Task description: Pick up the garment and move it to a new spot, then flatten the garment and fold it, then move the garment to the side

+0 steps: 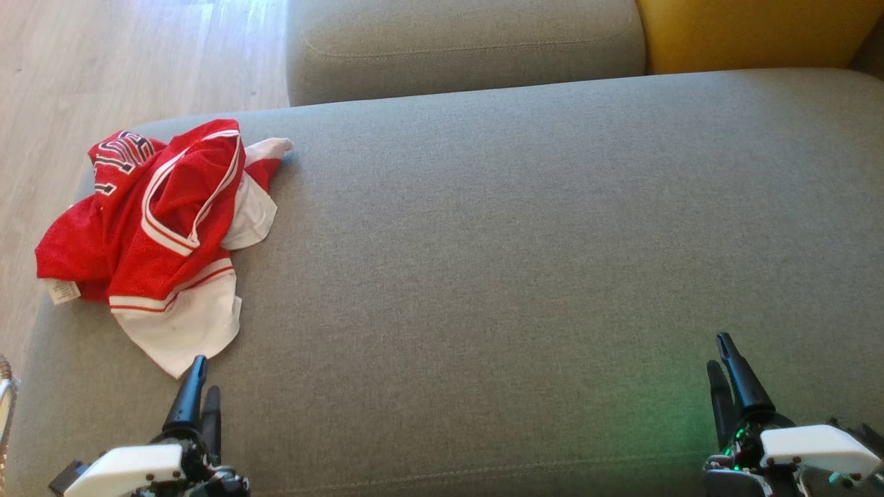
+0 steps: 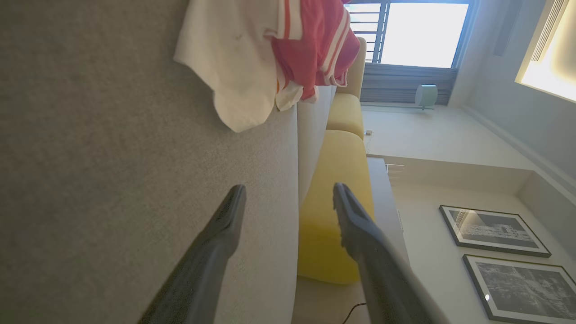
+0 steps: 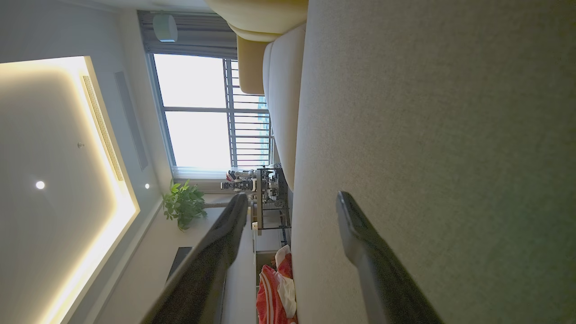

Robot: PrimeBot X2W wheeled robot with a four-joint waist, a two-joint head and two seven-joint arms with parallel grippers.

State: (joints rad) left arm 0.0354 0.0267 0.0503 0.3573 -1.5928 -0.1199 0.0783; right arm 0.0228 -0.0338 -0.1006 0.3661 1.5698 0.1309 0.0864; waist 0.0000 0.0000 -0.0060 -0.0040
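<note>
The garment (image 1: 162,235), a red and white jersey, lies crumpled on the left end of a grey sofa seat (image 1: 525,241), with part of it hanging over the seat's left edge. My left gripper (image 1: 206,376) hovers just short of the garment's white hem, open and holding nothing. In the left wrist view its fingers (image 2: 289,188) stand apart, with the garment (image 2: 252,54) ahead of them. My right gripper (image 1: 717,351) is open over bare seat at the lower right, far from the garment. In the right wrist view, a strip of the garment (image 3: 274,292) shows between its spread fingers (image 3: 292,197).
A grey back cushion (image 1: 469,41) and a yellow cushion (image 1: 753,31) line the far side of the seat. Wooden floor (image 1: 103,62) lies off the left edge. Grey seat stretches wide between the garment and my right gripper.
</note>
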